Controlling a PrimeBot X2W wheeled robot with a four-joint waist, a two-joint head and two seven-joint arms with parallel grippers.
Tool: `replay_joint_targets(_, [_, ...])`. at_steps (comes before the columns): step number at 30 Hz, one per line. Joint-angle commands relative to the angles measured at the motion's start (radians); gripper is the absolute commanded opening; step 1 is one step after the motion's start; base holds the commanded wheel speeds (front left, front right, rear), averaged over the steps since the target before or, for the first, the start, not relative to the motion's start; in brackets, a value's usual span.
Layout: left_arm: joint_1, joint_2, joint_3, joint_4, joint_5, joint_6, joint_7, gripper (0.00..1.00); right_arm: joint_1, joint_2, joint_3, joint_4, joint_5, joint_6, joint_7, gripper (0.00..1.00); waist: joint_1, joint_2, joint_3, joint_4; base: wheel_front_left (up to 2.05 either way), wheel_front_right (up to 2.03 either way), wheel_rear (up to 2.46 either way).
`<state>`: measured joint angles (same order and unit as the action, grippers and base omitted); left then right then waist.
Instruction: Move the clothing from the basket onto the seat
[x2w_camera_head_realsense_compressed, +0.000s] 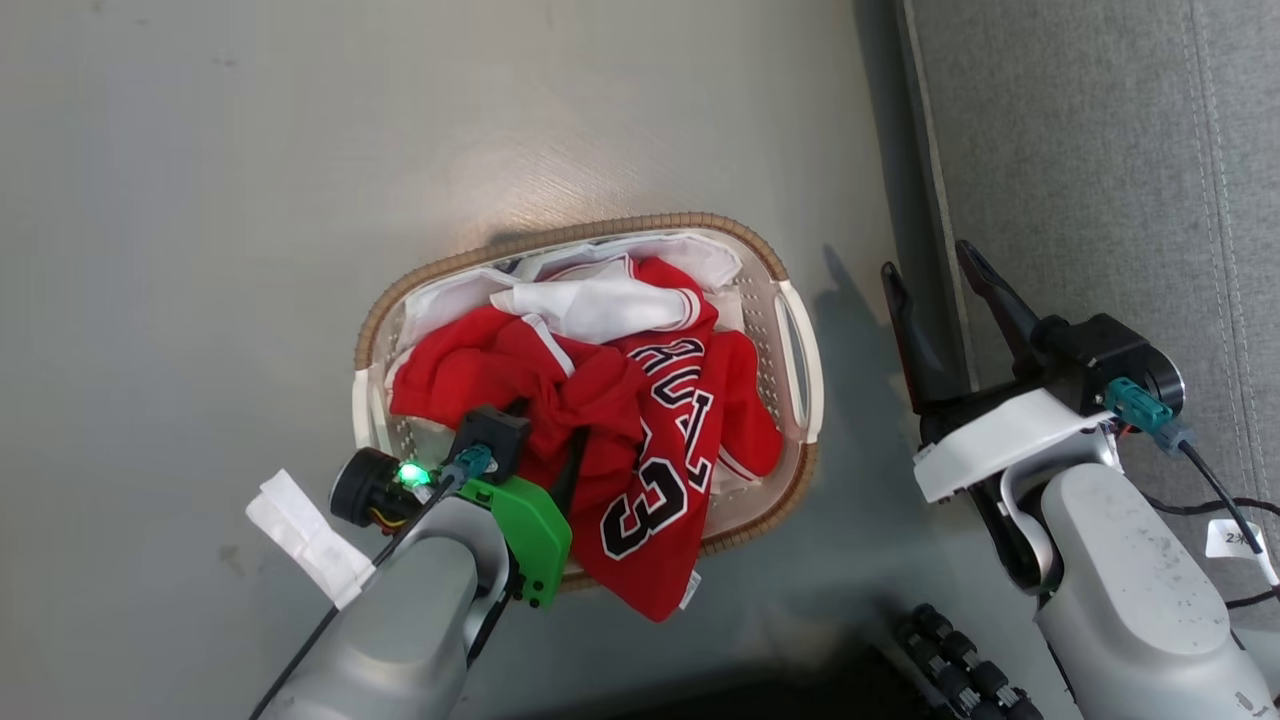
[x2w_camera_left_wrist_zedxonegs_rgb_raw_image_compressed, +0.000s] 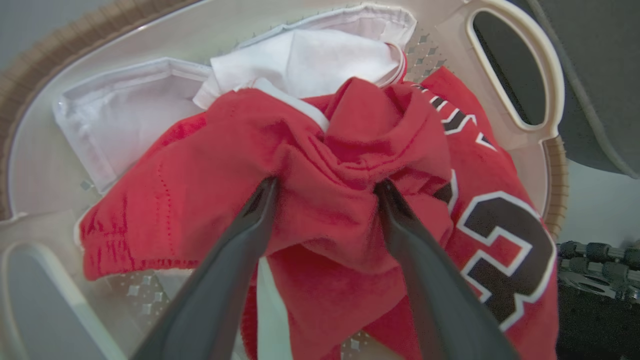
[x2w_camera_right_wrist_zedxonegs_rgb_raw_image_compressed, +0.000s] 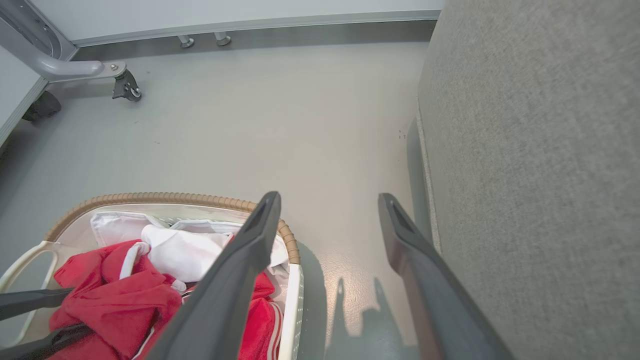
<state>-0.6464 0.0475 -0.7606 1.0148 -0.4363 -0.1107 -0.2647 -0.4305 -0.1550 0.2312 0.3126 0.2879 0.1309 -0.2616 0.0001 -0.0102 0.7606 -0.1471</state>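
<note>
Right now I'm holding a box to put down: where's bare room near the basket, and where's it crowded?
Bare: the floor beyond and left of the basket, and the seat on the right. The strip between basket and seat is tight, the open right hand over it. The basket is crowded: heaped clothing, the open left hand straddling a fold.

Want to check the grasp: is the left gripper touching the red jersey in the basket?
Touching. The left wrist view shows the open left gripper with both fingertips pressed into a bunched fold of the red jersey.
</note>
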Motion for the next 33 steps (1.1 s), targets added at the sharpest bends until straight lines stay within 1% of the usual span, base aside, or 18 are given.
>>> replay_joint_targets(1, [-0.027, 0.006, -0.004, 0.014, 0.004, 0.006, 0.0, 1.0, -0.015, 0.003, 0.001, -0.006, -0.006, 0.0, -0.005, 1.0, -0.0001, 0.0102, 0.032, -0.018, 0.0, 0.0, 0.0])
replay_joint_targets(10, [-0.076, 0.006, -0.021, 0.084, 0.0, -0.002, 0.0, 1.0, -0.032, 0.024, 0.028, 0.002, 0.013, 0.0, -0.005, 1.0, -0.0001, 0.0102, 0.059, -0.033, 0.0, 0.0, 0.0])
replay_joint_targets(11, [-0.072, 0.006, -0.024, 0.097, -0.008, -0.004, 0.0, 0.96, -0.034, 0.026, 0.032, 0.004, 0.015, 0.0, -0.005, 1.0, -0.0001, 0.0102, 0.056, -0.035, 0.0, 0.0, 0.0])
replay_joint_targets(12, [-0.068, 0.006, -0.032, 0.108, -0.011, -0.008, 0.0, 0.18, -0.035, 0.028, 0.036, 0.007, 0.017, 0.0, -0.005, 1.0, -0.0001, 0.0102, 0.051, -0.039, 0.0, 0.0, 0.0])
replay_joint_targets(13, [-0.066, 0.006, -0.038, 0.114, -0.015, -0.011, 0.0, 0.0, -0.035, 0.03, 0.039, 0.009, 0.02, 0.0, -0.005, 1.0, -0.0001, 0.0102, 0.046, -0.041, 0.0, 0.0, 0.0])
replay_joint_targets(17, [-0.05, 0.006, -0.049, 0.126, -0.042, -0.018, 0.0, 0.0, -0.034, 0.037, 0.038, 0.017, 0.04, 0.0, -0.005, 1.0, -0.0001, 0.0102, 0.004, -0.042, 0.0, 0.0, 0.0])
replay_joint_targets(20, [-0.022, 0.005, -0.031, 0.093, -0.062, -0.019, 0.0, 0.0, -0.024, 0.037, 0.039, 0.03, 0.053, 0.0, -0.005, 1.0, -0.0001, 0.0102, -0.054, -0.035, 0.0, 0.0, 0.0])
replay_joint_targets(23, [0.014, 0.005, -0.016, 0.055, -0.049, -0.016, 0.0, 0.0, -0.003, 0.037, 0.042, 0.042, 0.058, 0.0, -0.005, 1.0, -0.0001, 0.0102, -0.122, -0.021, 0.0, 0.0, 0.0])
replay_joint_targets(25, [0.051, 0.006, 0.007, 0.029, -0.039, -0.01, 0.0, 0.0, 0.009, 0.038, 0.047, 0.051, 0.06, 0.0, -0.005, 1.0, -0.0001, 0.0102, -0.179, -0.01, 0.0, 0.0, 0.0])
replay_joint_targets(28, [0.102, 0.01, 0.04, -0.012, -0.021, -0.009, 0.0, 0.0, 0.03, 0.042, 0.032, 0.065, 0.078, 0.0, -0.005, 1.0, -0.0001, 0.0102, -0.256, 0.006, 0.0, 0.0, 0.0])
replay_joint_targets(33, [0.208, 0.017, 0.116, -0.102, 0.005, -0.01, 0.0, 0.0, 0.078, 0.035, 0.043, 0.092, 0.077, 0.0, -0.005, 1.0, -0.0001, 0.0102, -0.39, 0.039, 0.0, 0.0, 0.0])
